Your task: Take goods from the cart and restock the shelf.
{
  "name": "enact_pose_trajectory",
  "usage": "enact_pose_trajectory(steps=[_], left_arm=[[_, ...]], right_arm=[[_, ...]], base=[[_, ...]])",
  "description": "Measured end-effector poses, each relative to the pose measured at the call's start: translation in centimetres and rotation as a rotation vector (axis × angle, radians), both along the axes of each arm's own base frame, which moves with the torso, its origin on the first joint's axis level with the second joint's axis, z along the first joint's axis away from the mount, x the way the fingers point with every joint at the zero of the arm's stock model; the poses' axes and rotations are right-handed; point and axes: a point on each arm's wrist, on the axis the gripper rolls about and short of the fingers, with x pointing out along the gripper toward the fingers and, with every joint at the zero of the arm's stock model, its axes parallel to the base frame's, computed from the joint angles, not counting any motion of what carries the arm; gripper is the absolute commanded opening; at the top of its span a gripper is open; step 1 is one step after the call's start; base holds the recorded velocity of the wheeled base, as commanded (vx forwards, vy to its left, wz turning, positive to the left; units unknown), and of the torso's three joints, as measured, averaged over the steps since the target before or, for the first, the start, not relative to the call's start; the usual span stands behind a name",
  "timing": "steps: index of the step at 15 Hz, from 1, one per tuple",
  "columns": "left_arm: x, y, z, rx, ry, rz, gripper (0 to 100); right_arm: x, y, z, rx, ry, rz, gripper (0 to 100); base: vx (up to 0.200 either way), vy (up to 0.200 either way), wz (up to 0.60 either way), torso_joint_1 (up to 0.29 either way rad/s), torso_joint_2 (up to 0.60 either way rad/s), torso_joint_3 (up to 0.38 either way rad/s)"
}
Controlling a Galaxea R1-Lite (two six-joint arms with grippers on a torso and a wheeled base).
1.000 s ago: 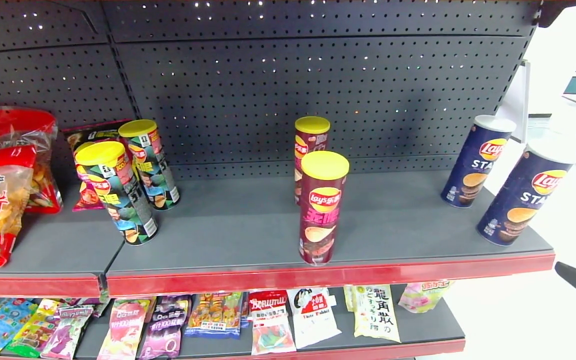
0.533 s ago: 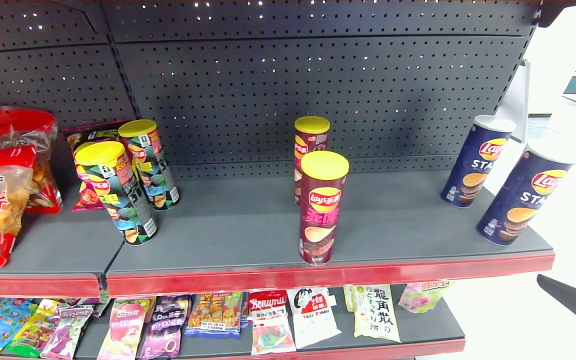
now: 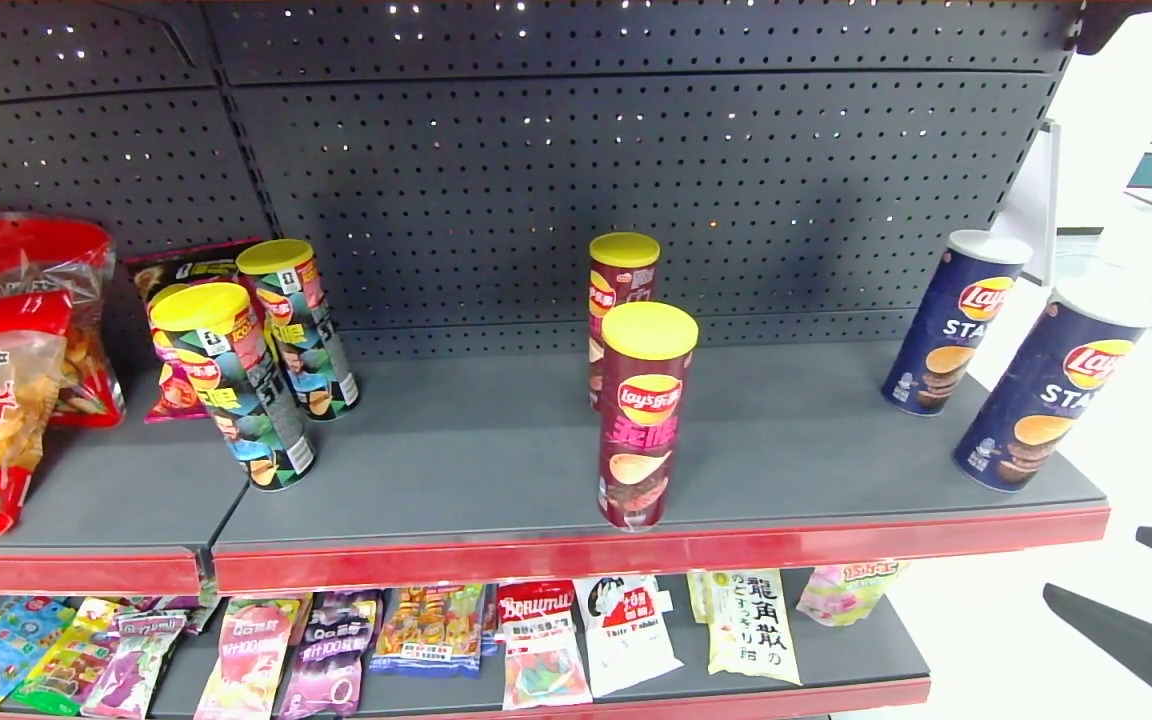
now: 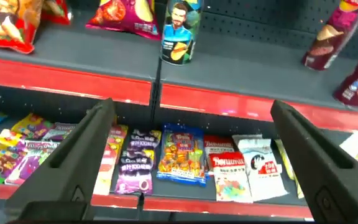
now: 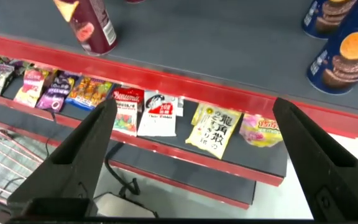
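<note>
Right fingers have slid further in from the side of the head view since a second ago, both black tips now clear of the frame edge; the cans and packets have not budged. They are spread wide with nothing between them, and the left fingers are just as wide and just as empty.

Ahead of both pairs is the shelf, its upper board above the tips and its lower board of flat packets straight in front. A maroon can stands upright at the front lip, ahead of the right fingers and towards the left pair; two blue cans stand upright ahead of and above the right pair.

Below the right fingers, lower than the packet board, runs thin wire — likely the cart. Its goods are hidden, so their long axis cannot be told. I judge the right arm nearer, and the coming move a reach downward — away from the shelf.
</note>
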Motion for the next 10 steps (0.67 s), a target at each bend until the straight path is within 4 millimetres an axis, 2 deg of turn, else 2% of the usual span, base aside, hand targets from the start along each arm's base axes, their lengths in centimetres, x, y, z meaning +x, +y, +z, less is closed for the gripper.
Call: enact_pose_trajectory(steps=[3, 6, 10], left_arm=[[-0.01, -0.25, 0.03, 0.156, -0.008, -0.108, 100], [0.02, -0.30, 0.05, 0.178, -0.020, -0.126, 100], [0.06, 0.21, 0.04, 0.179, -0.010, 0.099, 100]], right_arm=[[-0.12, -0.03, -0.47, -0.020, 0.007, 0.006, 100], [-0.16, -0.04, -0.46, -0.032, 0.001, 0.010, 100], [-0.35, -0.10, -0.45, -0.036, -0.009, 0.009, 100]], base=[[0.000, 0.000, 0.00, 0.000, 0.00, 0.000], [0.000, 0.000, 0.00, 0.000, 0.00, 0.000], [0.000, 0.000, 0.00, 0.000, 0.00, 0.000]])
